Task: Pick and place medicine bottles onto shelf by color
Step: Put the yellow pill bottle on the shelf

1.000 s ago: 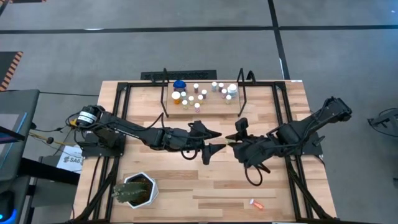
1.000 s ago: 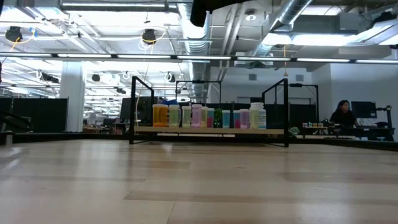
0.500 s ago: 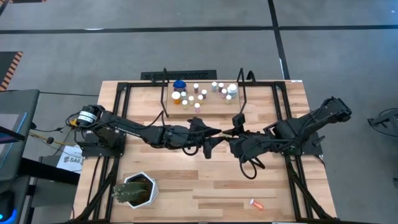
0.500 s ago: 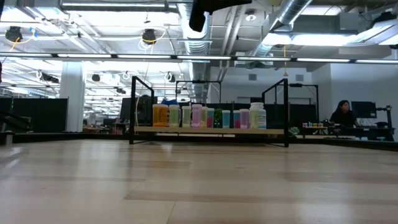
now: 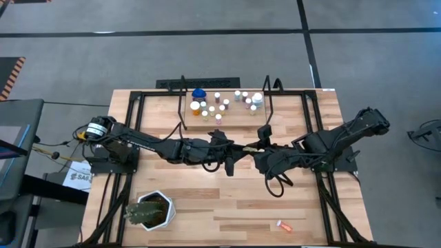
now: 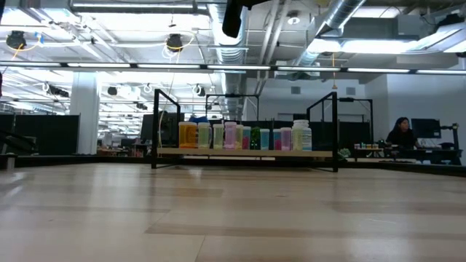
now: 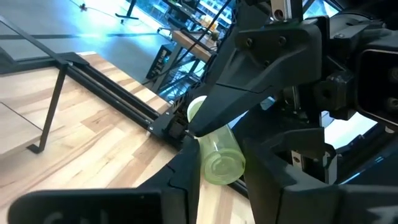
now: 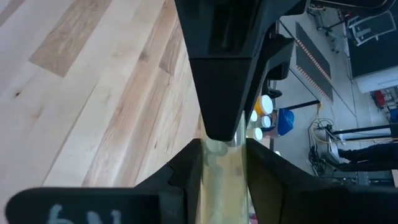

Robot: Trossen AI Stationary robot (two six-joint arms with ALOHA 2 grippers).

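Yellow-green bottle (image 7: 217, 155) now clamped by left hand (image 7: 214, 177), wide before; right hand (image 8: 222, 163) still grips it.

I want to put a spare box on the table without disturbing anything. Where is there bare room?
Bare wood lies between the plant and the small orange item along the near edge. The middle is crowded: the left gripper and right gripper meet on a yellow-green bottle. The shelf is packed with bottles toward its rear.

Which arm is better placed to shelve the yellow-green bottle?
Probably left: left hand and right hand both grip the bottle mid-table, yet the shelf's yellow bottles stand toward its left end.
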